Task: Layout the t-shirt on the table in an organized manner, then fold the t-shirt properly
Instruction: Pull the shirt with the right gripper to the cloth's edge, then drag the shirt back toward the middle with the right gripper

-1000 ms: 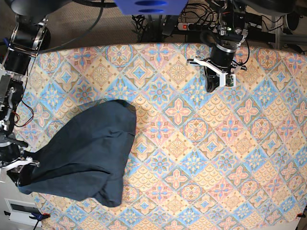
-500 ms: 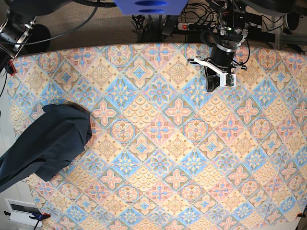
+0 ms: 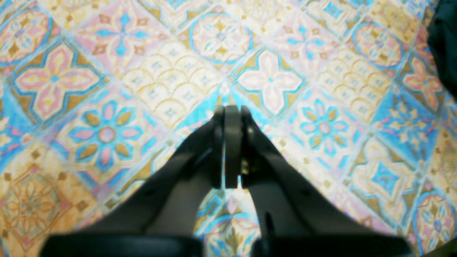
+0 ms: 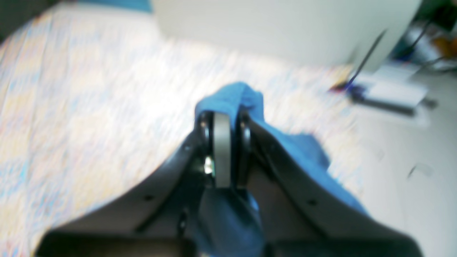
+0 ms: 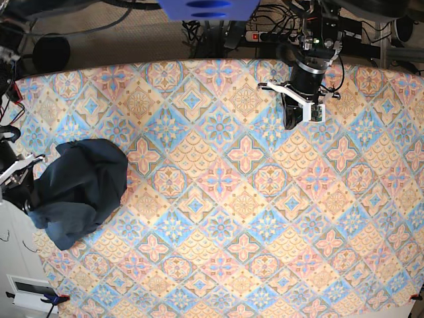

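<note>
The dark navy t-shirt (image 5: 79,189) lies bunched in a heap near the left edge of the patterned table (image 5: 232,199). My right gripper (image 5: 30,189) sits at the heap's left side, at the table's edge. In the right wrist view, the right gripper (image 4: 222,117) is shut on a fold of the t-shirt (image 4: 232,96), and cloth trails down past its right finger. My left gripper (image 5: 291,116) hovers over the far right part of the table. The left wrist view shows the left gripper (image 3: 228,110) shut with nothing in it, above the table (image 3: 321,71).
Cables and a power strip (image 5: 265,36) lie behind the table's far edge. A white box (image 5: 30,291) stands off the near left corner. A dark shape (image 3: 446,35) shows at the top right of the left wrist view.
The t-shirt went from spread out at the lower left, to dragged partly over the left edge, to a compact heap further up the left side. The left arm has not moved.
</note>
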Tool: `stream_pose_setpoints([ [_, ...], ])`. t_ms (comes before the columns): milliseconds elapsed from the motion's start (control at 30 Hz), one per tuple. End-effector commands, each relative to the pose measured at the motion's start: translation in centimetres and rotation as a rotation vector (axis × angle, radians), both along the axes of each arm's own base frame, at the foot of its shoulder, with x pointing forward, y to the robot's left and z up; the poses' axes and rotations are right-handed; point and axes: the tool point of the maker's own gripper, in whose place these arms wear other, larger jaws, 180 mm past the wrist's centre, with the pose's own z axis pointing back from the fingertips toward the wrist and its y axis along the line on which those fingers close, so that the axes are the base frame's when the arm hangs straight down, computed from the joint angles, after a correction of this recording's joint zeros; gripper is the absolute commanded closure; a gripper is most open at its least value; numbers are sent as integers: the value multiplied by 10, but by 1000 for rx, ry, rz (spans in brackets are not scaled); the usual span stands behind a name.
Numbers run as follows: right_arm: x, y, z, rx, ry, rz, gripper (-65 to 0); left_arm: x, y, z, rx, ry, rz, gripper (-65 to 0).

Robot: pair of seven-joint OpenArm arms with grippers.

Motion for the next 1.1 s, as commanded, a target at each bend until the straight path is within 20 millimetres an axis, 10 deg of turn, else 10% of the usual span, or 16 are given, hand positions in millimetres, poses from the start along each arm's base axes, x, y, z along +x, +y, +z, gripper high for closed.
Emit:
stream_pose_setpoints([
  [0,-6,-1,0,0,4,-8,-7,2,1,6,1,-22,0,0],
  [200,-45,30,-77,58,268,26,-8,8,2,9,7,-36,-2,0],
  [467,-53,176,-120,204,391,393,-11,8,3,9,8,-36,-3,0],
  [767,-76,310,-109,238,260,764,-11,1,17,5,36,-15,21,-139],
  [1067,-59,329,-104,230,196,751,-150,3,25,8,45,-23,41,-186],
])
